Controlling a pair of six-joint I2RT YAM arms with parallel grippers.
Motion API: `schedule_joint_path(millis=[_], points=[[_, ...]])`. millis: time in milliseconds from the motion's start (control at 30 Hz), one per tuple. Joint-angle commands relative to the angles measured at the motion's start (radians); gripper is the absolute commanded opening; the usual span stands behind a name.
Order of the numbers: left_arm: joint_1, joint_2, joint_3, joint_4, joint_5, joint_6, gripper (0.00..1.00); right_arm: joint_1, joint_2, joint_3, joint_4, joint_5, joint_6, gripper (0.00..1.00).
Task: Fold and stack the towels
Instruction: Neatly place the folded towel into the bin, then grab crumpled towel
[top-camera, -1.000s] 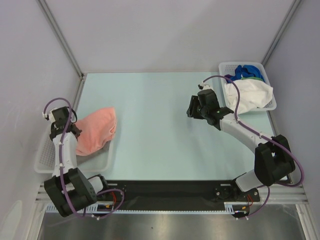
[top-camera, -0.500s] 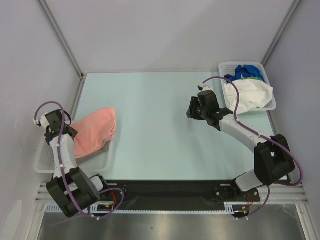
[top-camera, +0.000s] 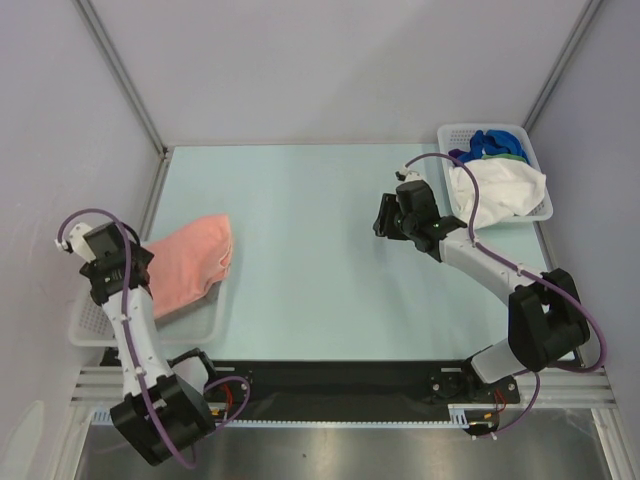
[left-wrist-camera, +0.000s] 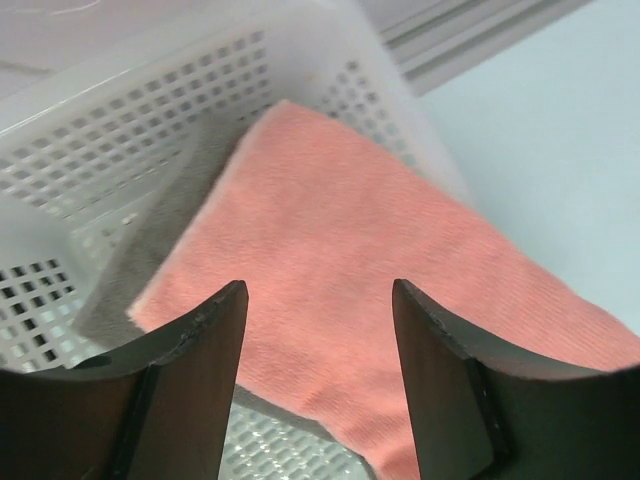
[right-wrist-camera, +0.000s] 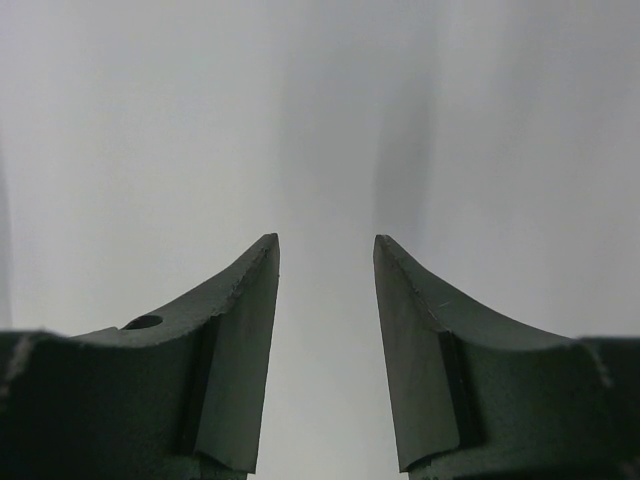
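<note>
Salmon pink towel (top-camera: 190, 262): folded, in your left basket (top-camera: 88, 322), one end over its rim. Your left gripper (left-wrist-camera: 318, 288): jaws apart above it, holding nothing. Your right gripper (right-wrist-camera: 325, 240): jaws apart, empty.

1. Top view, 9 o'clock: no text is legible on the salmon towel (top-camera: 190, 262) or its white basket (top-camera: 85, 320).
2. Top view, 1 o'clock: none is legible on the white towel (top-camera: 500, 190) or the far basket (top-camera: 452, 134).
3. Wrist views: none is legible on the left gripper (left-wrist-camera: 318, 290) or the right gripper (right-wrist-camera: 325, 240).
</note>
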Motion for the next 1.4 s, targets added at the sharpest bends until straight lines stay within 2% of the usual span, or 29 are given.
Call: schedule_joint_path(millis=[0, 200, 233, 300, 333, 400, 433, 500, 533, 733, 767, 900, 1100, 1367], points=[[-0.047, -0.096, 0.038, 0.05, 0.142, 0.019, 0.65, -0.012, -0.036, 0.02, 0.012, -0.001, -0.011, 0.48], [-0.289, -0.193, 0.097, 0.031, 0.204, 0.044, 0.65, -0.029, -0.081, 0.049, -0.025, 0.012, -0.011, 0.5], [-0.368, -0.198, 0.104, 0.024, 0.202, 0.047, 0.65, -0.038, -0.09, 0.05, -0.028, 0.011, -0.01, 0.52], [-0.458, -0.204, 0.128, 0.033, 0.199, 0.05, 0.65, -0.061, -0.113, 0.054, -0.034, 0.008, -0.008, 0.54], [-0.548, -0.201, 0.136, 0.03, 0.187, 0.048, 0.66, -0.087, -0.118, 0.064, -0.043, 0.006, -0.007, 0.56], [-0.676, -0.17, 0.153, 0.051, 0.158, 0.048, 0.66, -0.113, -0.122, 0.081, -0.072, 0.022, -0.017, 0.58], [-0.804, -0.155, 0.161, 0.056, 0.126, 0.048, 0.66, -0.148, -0.125, 0.089, -0.079, 0.026, -0.019, 0.61], [-0.945, -0.112, 0.183, 0.071, 0.011, 0.067, 0.66, -0.185, -0.128, 0.107, -0.094, 0.038, -0.022, 0.63], [-1.058, -0.065, 0.194, 0.077, -0.011, 0.071, 0.66, -0.227, -0.128, 0.113, -0.1, 0.042, -0.022, 0.64], [-1.298, 0.1, 0.254, 0.149, -0.014, 0.093, 0.66, -0.356, -0.075, 0.228, -0.185, 0.192, -0.043, 0.7], [-1.32, 0.114, 0.263, 0.156, -0.019, 0.099, 0.66, -0.386, -0.044, 0.241, -0.192, 0.248, -0.047, 0.71], [-1.357, 0.166, 0.274, 0.195, 0.043, 0.117, 0.66, -0.449, 0.041, 0.299, -0.217, 0.311, -0.06, 0.72], [-1.368, 0.181, 0.254, 0.228, 0.104, 0.125, 0.66, -0.472, 0.134, 0.353, -0.24, 0.393, -0.086, 0.76], [-1.368, 0.181, 0.246, 0.241, 0.129, 0.119, 0.66, -0.474, 0.177, 0.333, -0.238, 0.497, -0.113, 0.8]])
